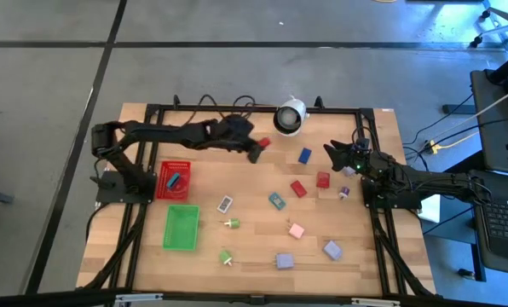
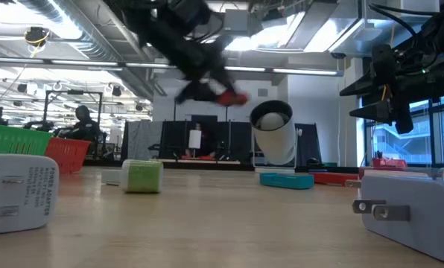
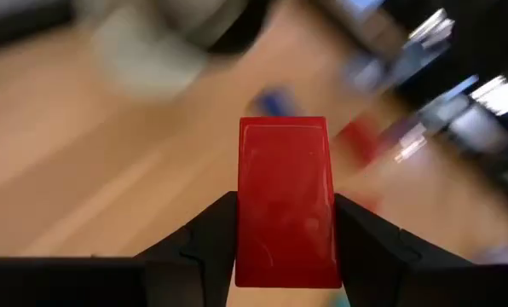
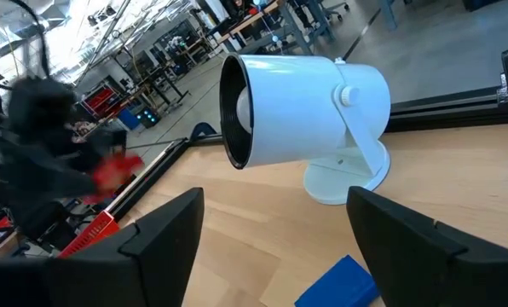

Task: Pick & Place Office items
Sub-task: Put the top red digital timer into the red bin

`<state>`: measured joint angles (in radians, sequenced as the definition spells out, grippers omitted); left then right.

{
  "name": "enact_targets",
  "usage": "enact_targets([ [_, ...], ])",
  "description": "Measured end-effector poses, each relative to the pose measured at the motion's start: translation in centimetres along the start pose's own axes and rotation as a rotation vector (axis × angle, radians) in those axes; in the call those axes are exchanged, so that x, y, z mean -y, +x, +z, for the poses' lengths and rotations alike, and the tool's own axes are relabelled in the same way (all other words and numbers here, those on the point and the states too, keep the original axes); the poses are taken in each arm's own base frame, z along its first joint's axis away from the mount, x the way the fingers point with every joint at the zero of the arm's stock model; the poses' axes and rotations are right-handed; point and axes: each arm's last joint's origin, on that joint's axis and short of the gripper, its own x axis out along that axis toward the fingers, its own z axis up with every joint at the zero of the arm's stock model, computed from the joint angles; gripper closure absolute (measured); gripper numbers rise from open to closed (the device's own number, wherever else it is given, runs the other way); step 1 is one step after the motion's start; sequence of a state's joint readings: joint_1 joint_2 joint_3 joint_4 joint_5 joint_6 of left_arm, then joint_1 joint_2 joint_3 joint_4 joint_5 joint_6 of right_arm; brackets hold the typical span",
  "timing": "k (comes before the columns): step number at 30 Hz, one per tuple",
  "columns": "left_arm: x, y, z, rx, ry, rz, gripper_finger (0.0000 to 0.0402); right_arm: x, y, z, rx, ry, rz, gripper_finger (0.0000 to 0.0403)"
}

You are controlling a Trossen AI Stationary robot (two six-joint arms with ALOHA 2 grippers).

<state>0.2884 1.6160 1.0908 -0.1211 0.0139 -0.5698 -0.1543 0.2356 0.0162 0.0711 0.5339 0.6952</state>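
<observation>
My left gripper (image 1: 258, 148) hangs above the table's far middle, shut on a small red block (image 3: 284, 196), which shows red in the low view (image 2: 232, 97) well above the tabletop. More office items lie loose on the wood: a blue block (image 1: 305, 156), two red blocks (image 1: 323, 179) (image 1: 298, 188), a teal piece (image 1: 277, 201), a pink one (image 1: 297, 230), lavender blocks (image 1: 285, 261) and green pins (image 1: 230, 223). My right gripper (image 4: 275, 205) waits open at the right edge (image 1: 335, 153), holding nothing. My left gripper pinches the red block by its two long sides (image 3: 247, 230) between its two fingers, and the block's free end sticks out ahead of the fingertips. The fingers come from the table's left, slanting downward, along the block. The block is lifted clear of the table.
A red mesh tray (image 1: 164, 189) with a blue item in it and a green mesh tray (image 1: 181, 228) stand at the left. A white round black-centred object (image 1: 290, 117) stands at the far edge, close to my left gripper. Black frame rails border the table.
</observation>
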Motion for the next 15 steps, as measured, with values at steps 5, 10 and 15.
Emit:
enact_targets([
  [5, -1.3, -4.7, -1.8, -0.281, 0.059, 0.170, 0.0246, 0.0, 0.0, 0.0, 0.000, 0.000, 0.000, 0.0111],
  [10, -2.1, -10.2, -4.0, -0.532, 0.157, 0.329, 0.0235, 0.0, 0.0, 0.0, 0.000, 0.001, 0.000, 0.0111],
  [15, -3.7, -13.7, -6.1, -0.700, 0.211, 0.421, 0.0244, 0.0, 0.0, 0.0, 0.000, 0.001, 0.000, 0.0111],
])
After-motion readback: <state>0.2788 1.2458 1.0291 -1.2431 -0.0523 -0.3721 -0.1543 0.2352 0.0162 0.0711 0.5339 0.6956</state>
